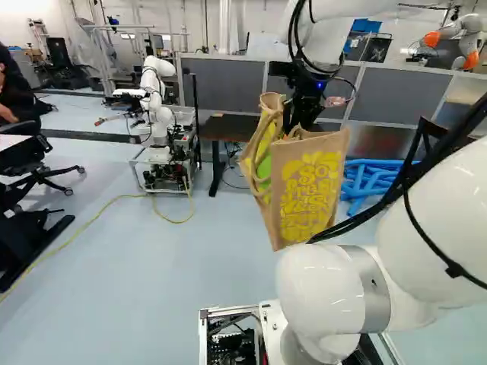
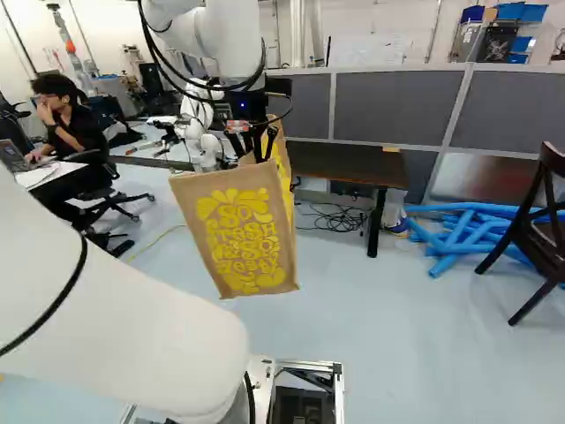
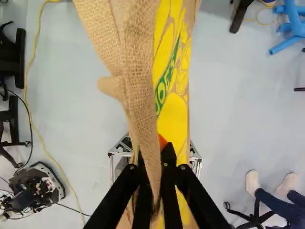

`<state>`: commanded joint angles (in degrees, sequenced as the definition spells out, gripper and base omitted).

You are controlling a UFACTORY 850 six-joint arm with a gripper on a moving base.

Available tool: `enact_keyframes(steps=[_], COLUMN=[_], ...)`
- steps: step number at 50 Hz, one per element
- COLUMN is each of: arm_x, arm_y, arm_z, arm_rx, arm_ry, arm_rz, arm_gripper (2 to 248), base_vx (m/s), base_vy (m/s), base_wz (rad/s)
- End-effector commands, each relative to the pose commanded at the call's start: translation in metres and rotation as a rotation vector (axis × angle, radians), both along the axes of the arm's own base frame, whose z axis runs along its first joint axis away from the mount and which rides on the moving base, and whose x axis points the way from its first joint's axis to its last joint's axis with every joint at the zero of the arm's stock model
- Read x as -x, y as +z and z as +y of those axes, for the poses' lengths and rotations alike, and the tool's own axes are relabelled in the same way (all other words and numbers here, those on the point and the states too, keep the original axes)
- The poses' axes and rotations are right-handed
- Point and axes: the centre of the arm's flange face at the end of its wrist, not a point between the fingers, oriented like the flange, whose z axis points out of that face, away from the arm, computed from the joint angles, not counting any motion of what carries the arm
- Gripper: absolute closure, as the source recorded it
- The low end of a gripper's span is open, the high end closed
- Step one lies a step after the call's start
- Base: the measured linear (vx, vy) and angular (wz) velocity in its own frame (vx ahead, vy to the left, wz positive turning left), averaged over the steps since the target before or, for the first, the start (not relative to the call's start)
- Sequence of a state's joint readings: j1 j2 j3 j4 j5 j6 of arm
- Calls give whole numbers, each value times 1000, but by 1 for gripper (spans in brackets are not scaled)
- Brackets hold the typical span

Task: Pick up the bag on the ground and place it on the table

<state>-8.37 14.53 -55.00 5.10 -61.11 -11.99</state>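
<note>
Gripper's pinched pretty narrow on the bag up top, and the thing's just dangling in midair.

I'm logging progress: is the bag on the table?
No, the bag hangs from the gripper, on the near side of the table.

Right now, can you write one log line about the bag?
gripper: shut on burlap tote bag | bag: hanging above floor | brown table: ahead, beyond bag | placing: not yet done
</note>
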Motion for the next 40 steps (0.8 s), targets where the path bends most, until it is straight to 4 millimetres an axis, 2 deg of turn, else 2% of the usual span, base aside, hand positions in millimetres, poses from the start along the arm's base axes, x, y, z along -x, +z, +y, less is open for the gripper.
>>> enact_keyframes(steps=[40], arm_x=[0], arm_y=[0], arm_z=[0], arm_rx=[0], arm_ry=[0], arm_rz=[0], arm_gripper=[227], base_vx=[185], base_vy=[-112], base_wz=[-206])
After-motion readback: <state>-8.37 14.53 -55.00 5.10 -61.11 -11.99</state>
